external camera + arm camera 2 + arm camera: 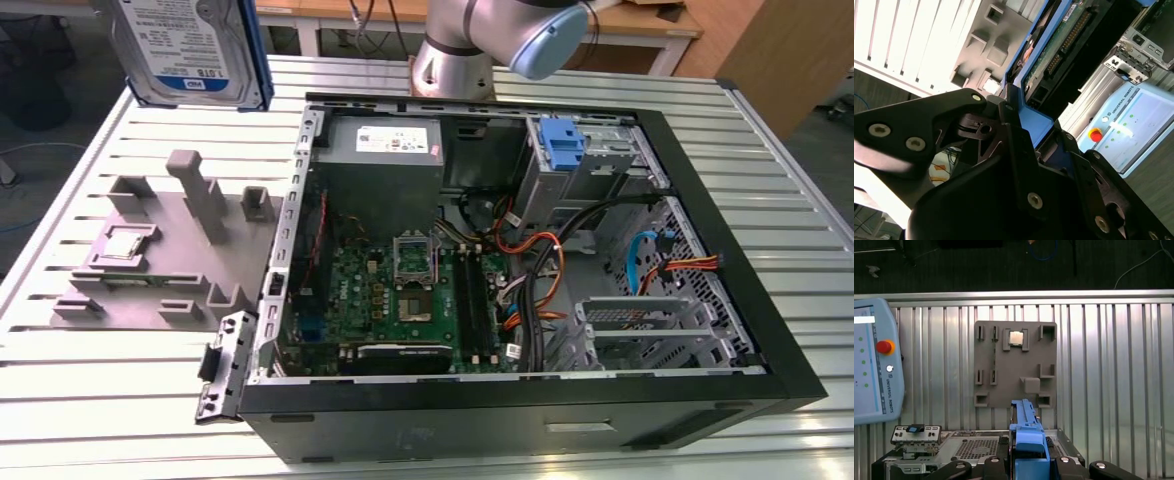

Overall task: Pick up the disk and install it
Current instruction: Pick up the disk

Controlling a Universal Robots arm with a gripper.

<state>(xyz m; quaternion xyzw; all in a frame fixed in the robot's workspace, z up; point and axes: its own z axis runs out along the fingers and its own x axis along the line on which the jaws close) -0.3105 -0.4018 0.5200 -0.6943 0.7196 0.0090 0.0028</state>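
— One thing first: where is the disk (187, 50)?

— Upper left corner of the exterior view, held in the air over the slatted table (80, 400). Its label faces the camera, and it is well apart from the open computer case (534, 420).

— And the gripper (1034, 120)?

— Clamped on it. In the second wrist view the black fingers (1016, 145) pinch the blue frame at its edge, and the green circuit board side runs on beyond them. I judge the frame is the chosen hold so nothing presses on the board or the label.

— What lies under it?

— In the first wrist view, the grey holder (1015, 365) rests on the table past the disk's blue edge. A small square chip (1015, 337) sits in one pocket. The slots and posts look made to stand parts up where fingers can reach.

— And the case?

— It lies on its side with the cover off, so its bays open upward. A blue bracket (566, 145) sits in the drive cage at its upper right. The disk is not yet installed.
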